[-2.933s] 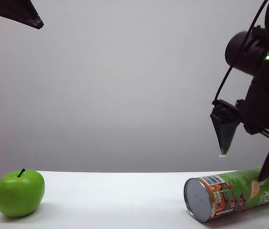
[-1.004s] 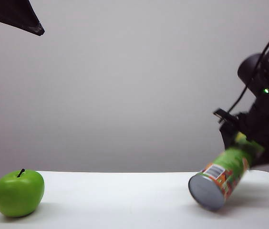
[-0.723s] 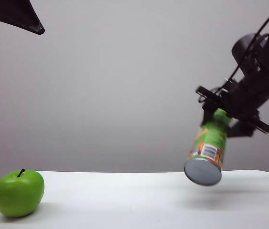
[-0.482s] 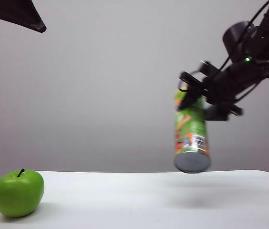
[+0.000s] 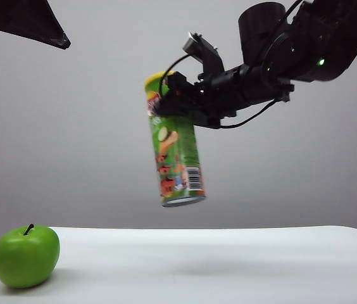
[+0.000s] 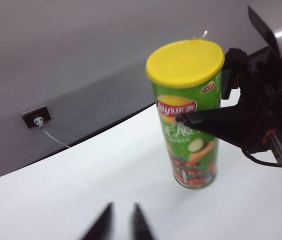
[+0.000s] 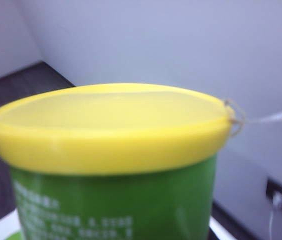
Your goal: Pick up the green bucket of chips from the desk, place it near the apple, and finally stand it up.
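Exterior view: the right gripper (image 5: 177,104) holds the green bucket of chips (image 5: 173,147) clamped near its yellow lid, high above the white bench (image 5: 229,266). A second ago the can hung low at the far right, tilted with its silver base just above the bench; it has since swung up and leftward and now hangs almost upright, lid on top. That puts pickup behind it and the carry toward the apple (image 5: 26,256) well along, though the apple sits well apart at the near left edge, so the rest of the crossing, the lowering and the standing appear still to come. The left gripper shows only as a dark shape in the upper left corner, far from the action.

Left wrist view: the left gripper (image 6: 119,223) hovers over bare bench, its two fingertips narrowly parted and blurred, carrying nothing. Beyond it the can appears upright with the right gripper's dark finger (image 6: 211,120) pressed against its side below the lid.

Right wrist view: the lid (image 7: 111,127) and upper green wall fill the picture; the gripper's fingers are out of sight here.

Count: one chip can, one apple, two grippers, one wall socket (image 6: 36,117) behind the bench.
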Available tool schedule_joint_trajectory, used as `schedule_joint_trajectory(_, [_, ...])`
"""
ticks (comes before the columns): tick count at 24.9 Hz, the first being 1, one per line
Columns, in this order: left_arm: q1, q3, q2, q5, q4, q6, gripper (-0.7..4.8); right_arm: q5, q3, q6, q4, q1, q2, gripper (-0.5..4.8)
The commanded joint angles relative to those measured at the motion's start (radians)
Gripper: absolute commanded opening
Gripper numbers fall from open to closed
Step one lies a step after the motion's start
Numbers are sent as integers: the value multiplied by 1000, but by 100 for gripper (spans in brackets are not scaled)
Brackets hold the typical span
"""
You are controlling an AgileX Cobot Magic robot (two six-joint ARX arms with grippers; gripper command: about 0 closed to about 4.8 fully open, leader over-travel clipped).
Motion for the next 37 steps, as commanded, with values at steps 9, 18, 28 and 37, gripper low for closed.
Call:
schedule_joint_trajectory(9, [6, -24, -6, 23, 30, -5, 154, 14, -69, 1, 389, 74, 133, 215])
schedule_joint_trajectory(18, [53, -153, -136, 138, -66, 68, 153, 88, -70, -3, 492, 172, 234, 179])
schedule_joint_trajectory(28, [56, -161, -383, 116, -304, 151, 153, 112, -59, 1, 542, 183, 293, 179])
schedule_joint_trajectory(37, [56, -290, -592, 62, -298, 89, 153, 136, -43, 1, 563, 202, 349, 179])
